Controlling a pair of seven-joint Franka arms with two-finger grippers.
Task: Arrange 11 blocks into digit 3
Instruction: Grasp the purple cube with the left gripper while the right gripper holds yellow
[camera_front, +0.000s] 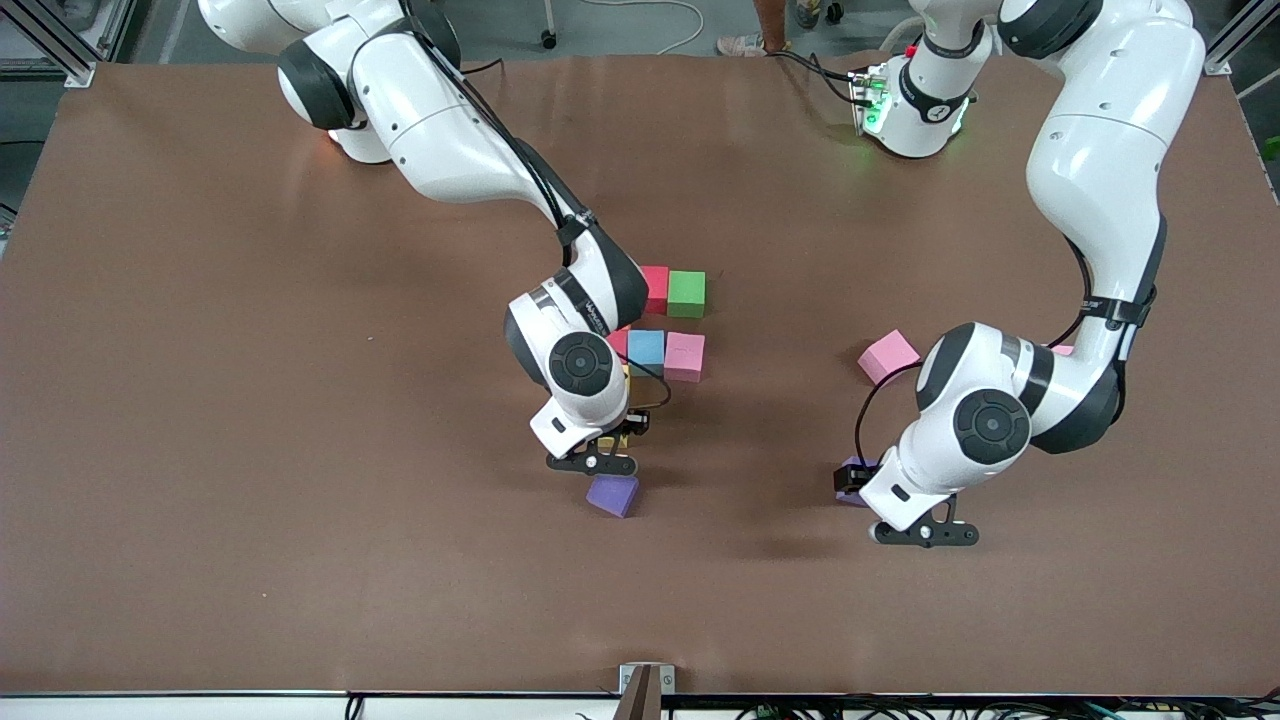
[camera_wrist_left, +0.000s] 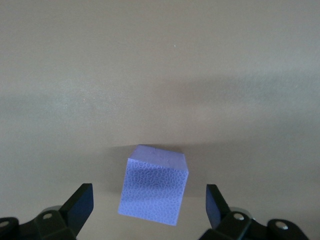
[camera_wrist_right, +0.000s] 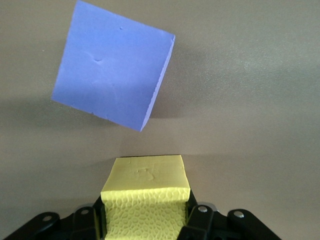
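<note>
My right gripper (camera_front: 622, 432) is shut on a yellow block (camera_wrist_right: 145, 200) and hangs just above the table. It is beside a loose purple block (camera_front: 613, 494) (camera_wrist_right: 112, 77) that lies askew. My left gripper (camera_wrist_left: 148, 207) (camera_front: 852, 482) is open, well above the table toward the left arm's end. A second purple block (camera_wrist_left: 152, 192) (camera_front: 866, 466) stands turned below its fingers (camera_wrist_left: 80, 207), touching neither. Near the middle lie a red (camera_front: 655, 288) and a green block (camera_front: 686, 293) side by side. Nearer the camera is a row of red (camera_front: 618, 343), light blue (camera_front: 646, 350) and pink (camera_front: 685, 356).
A loose pink block (camera_front: 888, 356) lies beside the left arm's wrist, and a sliver of another pink one (camera_front: 1062, 350) shows past that arm. The right arm's wrist covers part of the rows of blocks. Bare brown table (camera_front: 300, 500) spreads all around.
</note>
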